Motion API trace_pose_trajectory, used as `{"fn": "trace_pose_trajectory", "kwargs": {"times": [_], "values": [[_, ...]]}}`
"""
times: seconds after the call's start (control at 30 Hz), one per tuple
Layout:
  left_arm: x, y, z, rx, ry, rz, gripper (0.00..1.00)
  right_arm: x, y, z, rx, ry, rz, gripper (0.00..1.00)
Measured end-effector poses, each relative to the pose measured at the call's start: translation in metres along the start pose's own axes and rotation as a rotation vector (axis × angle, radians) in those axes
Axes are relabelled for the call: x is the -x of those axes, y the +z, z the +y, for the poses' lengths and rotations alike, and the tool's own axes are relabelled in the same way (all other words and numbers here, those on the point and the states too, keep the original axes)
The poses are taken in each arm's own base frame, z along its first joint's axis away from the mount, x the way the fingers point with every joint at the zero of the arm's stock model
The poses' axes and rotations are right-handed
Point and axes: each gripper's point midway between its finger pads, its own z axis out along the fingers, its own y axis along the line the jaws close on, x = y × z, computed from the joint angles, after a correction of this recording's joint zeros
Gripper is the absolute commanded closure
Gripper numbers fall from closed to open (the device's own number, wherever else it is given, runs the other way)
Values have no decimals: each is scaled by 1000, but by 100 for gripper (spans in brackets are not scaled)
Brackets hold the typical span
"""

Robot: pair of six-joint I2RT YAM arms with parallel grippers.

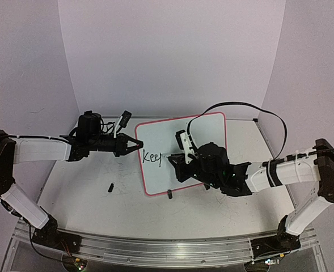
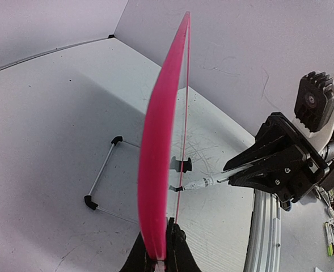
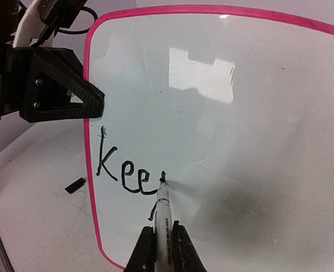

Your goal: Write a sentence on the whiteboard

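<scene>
The whiteboard (image 1: 203,133), white with a pink border, stands tilted at the table's middle. In the left wrist view it shows edge-on as a pink strip (image 2: 158,147). My left gripper (image 1: 137,145) is shut on its left edge, its fingers (image 2: 178,249) pinching the border. My right gripper (image 3: 162,249) is shut on a white marker (image 3: 164,215). The marker's black tip touches the board just right of the sentence (image 3: 124,170), which reads "Kee" plus a short downstroke. From above the sentence (image 1: 153,157) sits near the board's left edge, with the right gripper (image 1: 177,163) beside it.
A small black cap (image 1: 109,186) lies on the table left of the board, also seen as the cap (image 3: 76,185). Two black clip feet sit at the board's lower edge. A thin wire stand (image 2: 101,175) lies behind the board. A black cable (image 1: 257,110) arcs over the right arm.
</scene>
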Motion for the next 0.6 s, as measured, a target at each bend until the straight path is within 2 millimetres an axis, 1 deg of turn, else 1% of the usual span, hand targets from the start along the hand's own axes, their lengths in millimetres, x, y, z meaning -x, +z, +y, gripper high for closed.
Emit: {"fn": "trace_pose_trajectory", "kwargs": {"times": [0.33, 0.6], "values": [[0, 0, 0, 1, 0, 0, 100, 1, -1, -3, -25, 3, -7, 100], [0, 0, 0, 2, 0, 0, 100, -2, -2, -6, -37, 7, -3, 100]]}}
